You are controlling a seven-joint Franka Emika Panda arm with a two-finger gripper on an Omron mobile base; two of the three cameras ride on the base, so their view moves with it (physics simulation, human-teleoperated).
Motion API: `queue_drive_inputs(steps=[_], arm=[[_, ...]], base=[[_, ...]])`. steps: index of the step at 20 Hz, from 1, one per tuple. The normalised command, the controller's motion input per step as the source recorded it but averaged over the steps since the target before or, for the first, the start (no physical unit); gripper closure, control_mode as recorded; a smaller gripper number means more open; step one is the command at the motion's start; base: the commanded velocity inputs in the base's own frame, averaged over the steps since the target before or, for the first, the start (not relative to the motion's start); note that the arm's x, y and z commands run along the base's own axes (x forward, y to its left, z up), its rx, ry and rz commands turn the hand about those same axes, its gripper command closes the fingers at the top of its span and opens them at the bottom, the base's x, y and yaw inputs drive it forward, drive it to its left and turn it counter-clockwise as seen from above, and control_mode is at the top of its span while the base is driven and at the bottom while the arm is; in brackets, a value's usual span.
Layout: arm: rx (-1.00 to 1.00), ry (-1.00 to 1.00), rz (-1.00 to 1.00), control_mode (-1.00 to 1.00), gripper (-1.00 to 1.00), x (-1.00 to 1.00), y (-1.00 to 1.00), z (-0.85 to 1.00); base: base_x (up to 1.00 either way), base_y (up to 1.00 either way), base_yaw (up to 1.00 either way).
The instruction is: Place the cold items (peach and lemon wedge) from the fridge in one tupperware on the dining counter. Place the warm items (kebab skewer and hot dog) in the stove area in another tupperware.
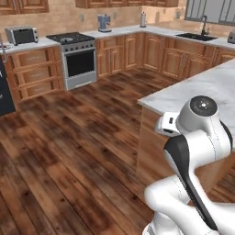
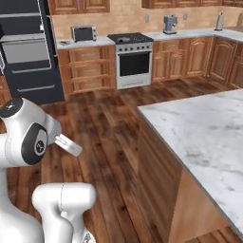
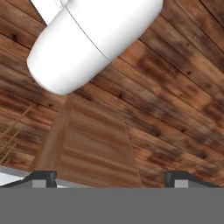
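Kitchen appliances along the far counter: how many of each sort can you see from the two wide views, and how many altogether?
Stove: 1
Toaster oven: 1
Blue-grey countertop machine: 1
Sink with tap: 1
Tall dark unit at the left: 1
Total: 5

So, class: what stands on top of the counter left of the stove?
A toaster stands on that counter, beside the stove. Anything behind the toaster is covered. The drawers below are shut, so their contents are hidden.
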Motion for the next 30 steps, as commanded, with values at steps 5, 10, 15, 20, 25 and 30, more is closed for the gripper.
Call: queue_drive_inputs(steps=[5, 10, 15, 20, 25, 30], arm=[[0.0, 0.0, 0.0, 1.0, -1.0, 0.0, 0.0, 0.0], [0.0, 0.0, 0.0, 1.0, -1.0, 0.0, 0.0, 0.0], [0.0, 0.0, 0.0, 1.0, -1.0, 0.0, 0.0, 0.0], [0.0, 0.0, 0.0, 1.0, -1.0, 0.0, 0.0, 0.0], [0.0, 0.0, 0.0, 1.0, -1.0, 0.0, 0.0, 0.0], [0.0, 0.0, 0.0, 1.0, -1.0, 0.0, 0.0, 0.0]], base=[[1.0, 1.0, -0.04], [1.0, 0.99, -0.03], [1.0, 0.93, -0.02], [1.0, 0.71, -0.05], [1.0, 0.1, 0.0], [1.0, -0.38, 0.0]])
